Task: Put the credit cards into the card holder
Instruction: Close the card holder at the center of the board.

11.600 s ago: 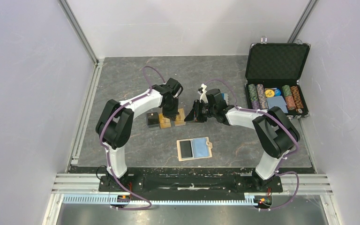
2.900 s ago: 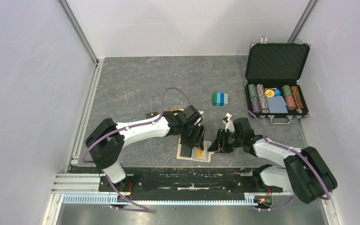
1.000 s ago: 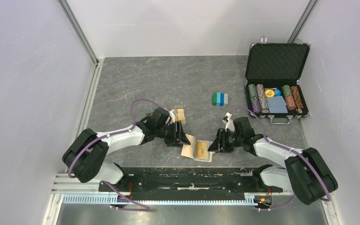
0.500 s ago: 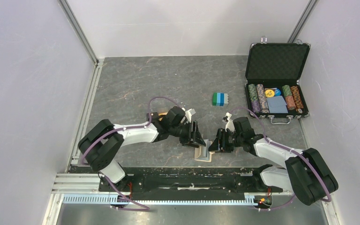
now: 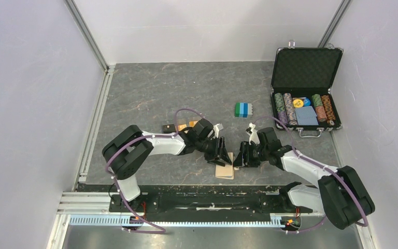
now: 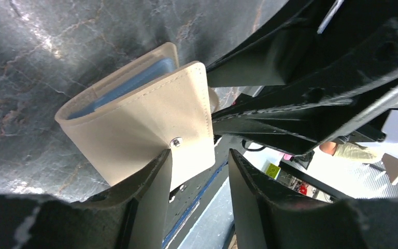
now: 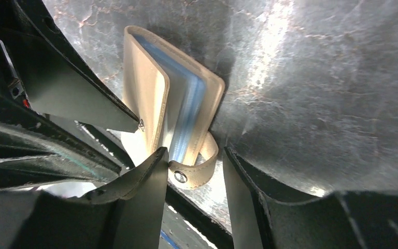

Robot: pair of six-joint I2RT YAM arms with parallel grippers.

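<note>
The tan card holder lies near the table's front edge, folded almost shut, with its light-blue lining showing at the edge. My left gripper is open, and one finger presses against the folded-over flap by its snap stud. My right gripper is open at the holder's right side, and the snap tab lies between its fingers. A dark card and an orange card lie behind my left arm. Any card inside the holder is hidden.
A green-and-blue block stack stands at mid table. An open black chip case with poker chips is at the back right. The black frame rail runs just in front of the holder.
The holder lay open with an orange card showing. My left gripper swung right and folded its left flap over. My right gripper stayed at its right edge.
</note>
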